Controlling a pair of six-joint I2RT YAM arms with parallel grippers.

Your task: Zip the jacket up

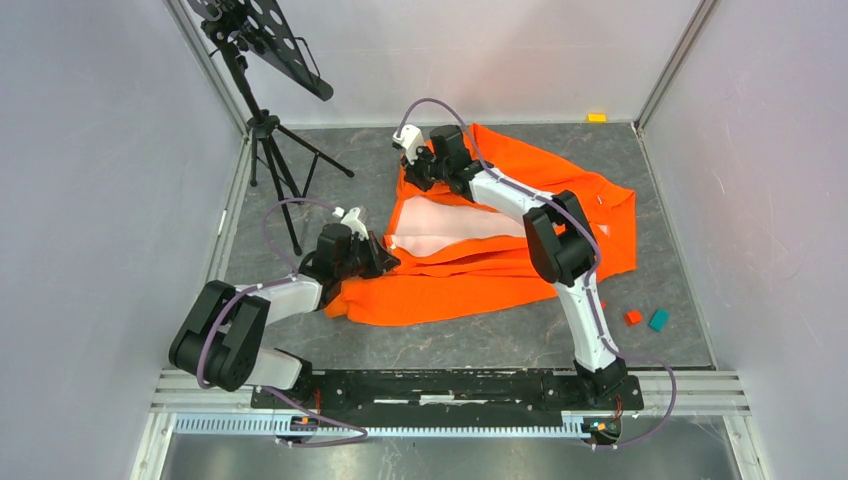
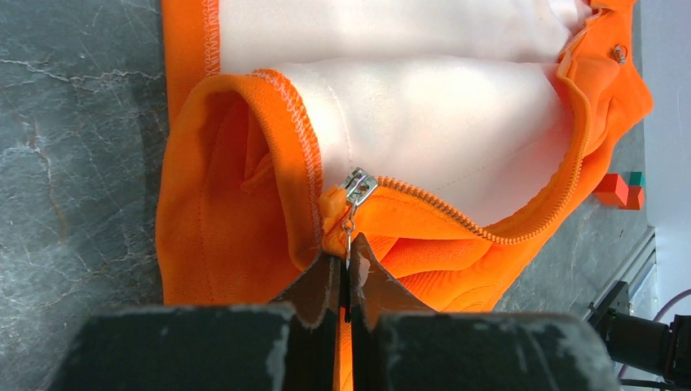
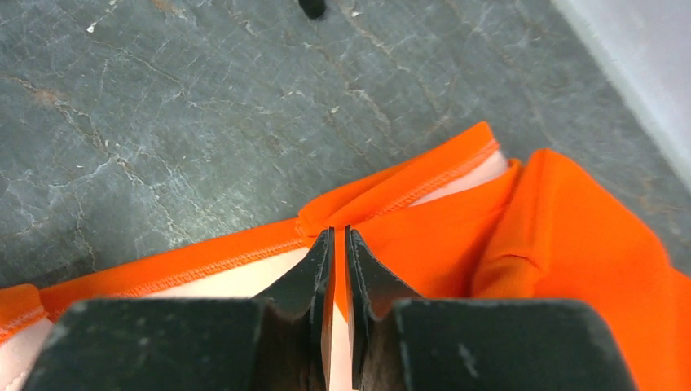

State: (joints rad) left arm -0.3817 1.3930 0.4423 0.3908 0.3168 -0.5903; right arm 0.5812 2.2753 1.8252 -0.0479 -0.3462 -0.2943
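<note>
The bright orange jacket (image 1: 500, 250) lies spread on the grey table, its front open on the pale pinkish lining (image 1: 450, 232). My left gripper (image 1: 385, 258) is shut on the thin metal zipper pull (image 2: 348, 236) at the jacket's left end; the silver slider (image 2: 358, 186) sits at the start of the orange zipper teeth (image 2: 456, 218). My right gripper (image 1: 412, 172) is nearly shut but empty, above the jacket's stitched hem edge (image 3: 341, 236) at the far left corner. The jacket (image 3: 554, 244) fills the lower right wrist view.
A black music stand on a tripod (image 1: 268, 120) stands at the back left. Small red (image 1: 633, 317) and teal (image 1: 658, 320) blocks lie right of the jacket, a yellow block (image 1: 597, 117) at the back wall. Walls enclose the table on three sides.
</note>
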